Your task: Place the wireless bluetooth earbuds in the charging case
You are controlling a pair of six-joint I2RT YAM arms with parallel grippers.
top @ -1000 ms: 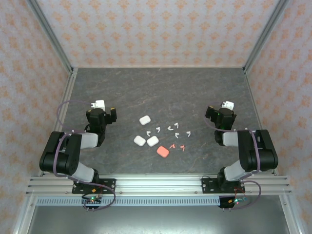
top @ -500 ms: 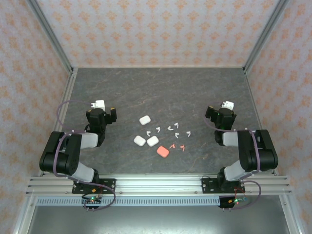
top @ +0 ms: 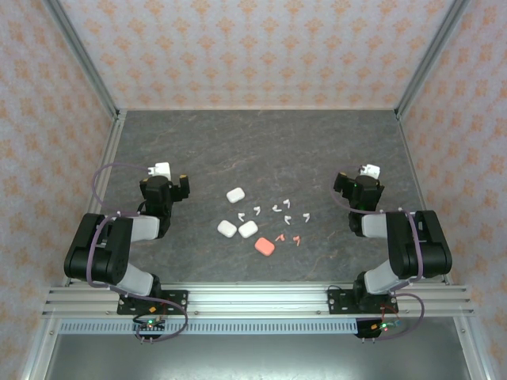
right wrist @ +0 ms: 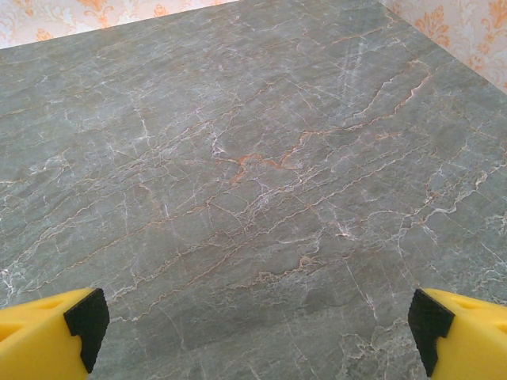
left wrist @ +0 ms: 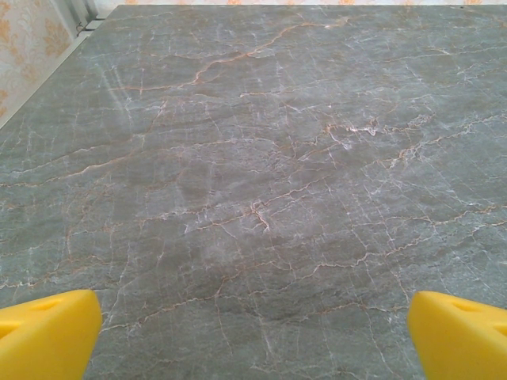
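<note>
Now left end effector (left wrist: 253, 339) and right end effector (right wrist: 253, 339) are wide open, empty; earbuds (top: 276, 209) lie flat, stems pointing different ways

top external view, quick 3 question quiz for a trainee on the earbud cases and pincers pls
1. True or false: the coral case lies closest to the arm bases of all the cases.
2. How many white cases lie on the table? A two, B three, C five.
3. The left pincer and right pincer are both ____.
Key: 1 true; 2 B; 3 open.
</note>
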